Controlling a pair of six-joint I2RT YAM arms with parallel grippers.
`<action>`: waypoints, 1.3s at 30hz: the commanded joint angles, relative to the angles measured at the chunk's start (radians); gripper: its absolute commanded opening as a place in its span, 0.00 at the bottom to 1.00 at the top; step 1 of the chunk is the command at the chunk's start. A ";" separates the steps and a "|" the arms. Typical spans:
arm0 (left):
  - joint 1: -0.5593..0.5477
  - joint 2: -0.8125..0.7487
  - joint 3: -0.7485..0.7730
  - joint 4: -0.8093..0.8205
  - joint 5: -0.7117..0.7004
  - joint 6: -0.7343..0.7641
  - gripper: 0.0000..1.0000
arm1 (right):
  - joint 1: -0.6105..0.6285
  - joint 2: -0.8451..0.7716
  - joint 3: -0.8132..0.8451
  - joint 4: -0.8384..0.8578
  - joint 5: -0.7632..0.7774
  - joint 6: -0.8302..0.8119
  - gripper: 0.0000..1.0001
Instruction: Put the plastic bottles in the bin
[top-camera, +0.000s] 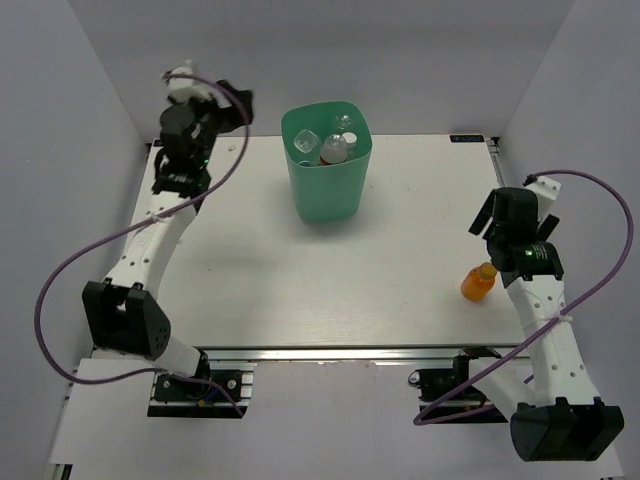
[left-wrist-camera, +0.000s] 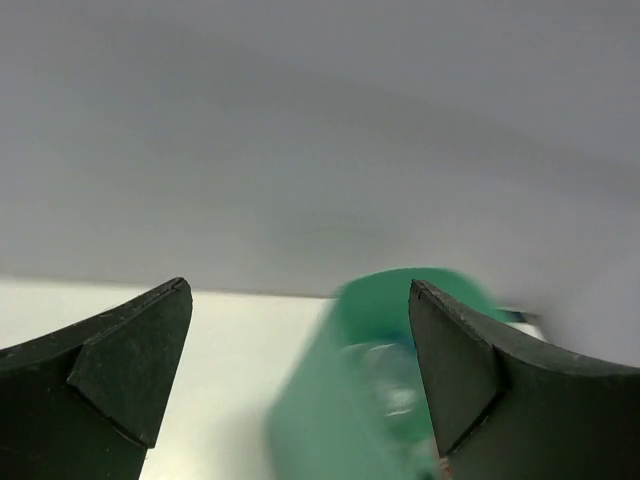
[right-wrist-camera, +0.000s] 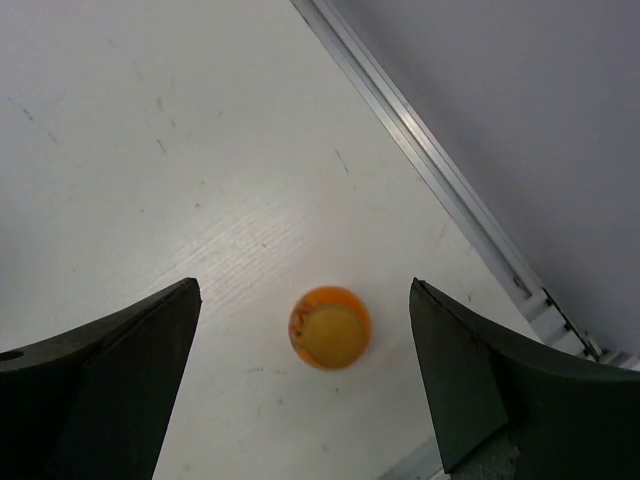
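Note:
The mint-green bin (top-camera: 325, 190) stands at the back middle of the table with several clear bottles (top-camera: 332, 148) inside. It shows blurred in the left wrist view (left-wrist-camera: 340, 400). The stubby orange bottle (top-camera: 479, 281) stands upright near the right front of the table. My right gripper (top-camera: 503, 222) is open and hovers above the orange bottle (right-wrist-camera: 330, 327), which sits between the fingers from above, untouched. My left gripper (top-camera: 235, 105) is open and empty, raised at the back left, to the left of the bin.
The table's aluminium right edge rail (right-wrist-camera: 440, 180) runs close to the orange bottle. Grey walls enclose the table at the back and sides. Purple cables (top-camera: 70, 270) loop from both arms.

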 joint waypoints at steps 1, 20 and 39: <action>0.108 -0.090 -0.243 -0.144 -0.025 -0.102 0.98 | -0.035 -0.033 -0.010 -0.173 0.031 0.114 0.89; 0.176 -0.214 -0.546 -0.035 -0.115 -0.421 0.98 | -0.068 0.130 -0.278 0.063 -0.039 0.132 0.89; 0.176 -0.257 -0.621 0.002 -0.098 -0.435 0.95 | -0.099 0.089 -0.290 0.169 -0.197 0.028 0.22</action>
